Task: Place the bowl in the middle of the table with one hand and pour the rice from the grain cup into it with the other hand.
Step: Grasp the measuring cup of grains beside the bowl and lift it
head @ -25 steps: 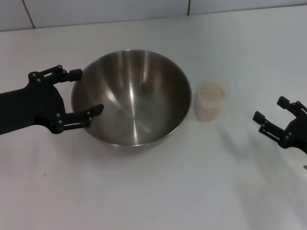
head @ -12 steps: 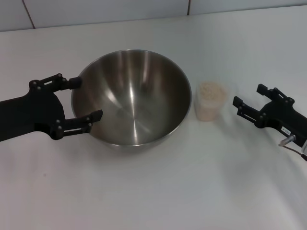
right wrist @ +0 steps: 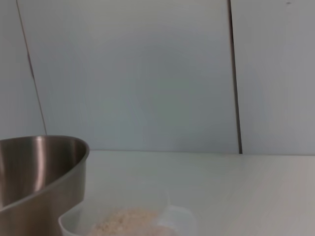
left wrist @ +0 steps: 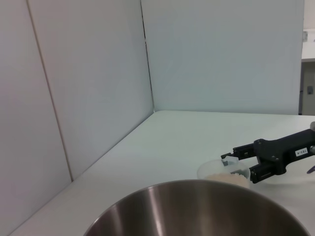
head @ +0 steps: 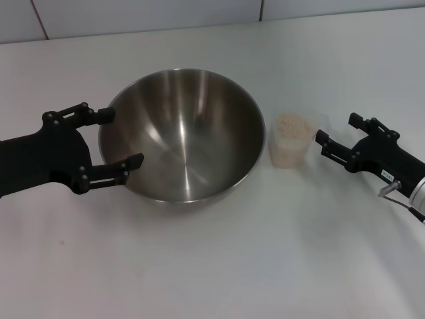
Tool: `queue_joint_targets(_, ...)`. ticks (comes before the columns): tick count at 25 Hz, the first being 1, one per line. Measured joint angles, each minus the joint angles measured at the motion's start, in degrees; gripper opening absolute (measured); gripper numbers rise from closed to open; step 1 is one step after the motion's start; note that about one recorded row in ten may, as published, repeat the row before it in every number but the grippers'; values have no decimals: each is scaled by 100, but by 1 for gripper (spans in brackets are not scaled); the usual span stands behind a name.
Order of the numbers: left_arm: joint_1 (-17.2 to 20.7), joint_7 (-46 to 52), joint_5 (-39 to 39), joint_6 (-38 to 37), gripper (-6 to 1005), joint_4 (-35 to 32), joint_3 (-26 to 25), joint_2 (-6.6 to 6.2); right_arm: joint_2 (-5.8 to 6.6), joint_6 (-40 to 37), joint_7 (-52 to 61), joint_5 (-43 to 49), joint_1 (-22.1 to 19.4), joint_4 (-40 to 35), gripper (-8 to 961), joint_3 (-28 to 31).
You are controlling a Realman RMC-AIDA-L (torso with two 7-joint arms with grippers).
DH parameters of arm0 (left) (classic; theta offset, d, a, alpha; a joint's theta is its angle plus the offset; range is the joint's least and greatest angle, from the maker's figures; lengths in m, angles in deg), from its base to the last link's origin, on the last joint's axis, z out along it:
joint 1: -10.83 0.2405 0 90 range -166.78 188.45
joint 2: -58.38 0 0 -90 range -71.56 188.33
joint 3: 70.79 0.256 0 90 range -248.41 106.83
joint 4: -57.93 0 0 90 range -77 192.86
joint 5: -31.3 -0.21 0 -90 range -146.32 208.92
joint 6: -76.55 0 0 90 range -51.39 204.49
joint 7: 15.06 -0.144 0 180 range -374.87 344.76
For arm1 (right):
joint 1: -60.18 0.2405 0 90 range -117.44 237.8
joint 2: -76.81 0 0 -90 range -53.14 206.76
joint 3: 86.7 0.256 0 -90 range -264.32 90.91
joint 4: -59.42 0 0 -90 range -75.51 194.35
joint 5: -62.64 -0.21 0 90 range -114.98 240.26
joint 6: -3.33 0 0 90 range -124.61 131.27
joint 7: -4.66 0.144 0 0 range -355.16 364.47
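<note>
My left gripper (head: 114, 138) sits at the bowl's left side, fingers spread wide over the rim, not clamped, probably there to steady or position it. The bowl (head: 182, 133), big shiny steel and empty inside, stands mid-table (head: 212, 266). Just right of it stands the grain cup (head: 291, 140), clear plastic, upright, full of beige rice (head: 293, 125). My right gripper (head: 337, 136) is open, fingertips just beside the cup, lined up to grasp it; nothing held.
</note>
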Motion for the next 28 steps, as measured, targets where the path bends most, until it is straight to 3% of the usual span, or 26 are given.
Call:
queue_joint_targets(17, -44, 5, -12, 9, 847, -163, 0, -9, 0, 135, -9, -26, 265, 16, 830, 115)
queue_joint_targets(28, -94, 10, -12, 43, 847, -164, 0, -17, -5, 140, -562, -319, 219, 295, 627, 124)
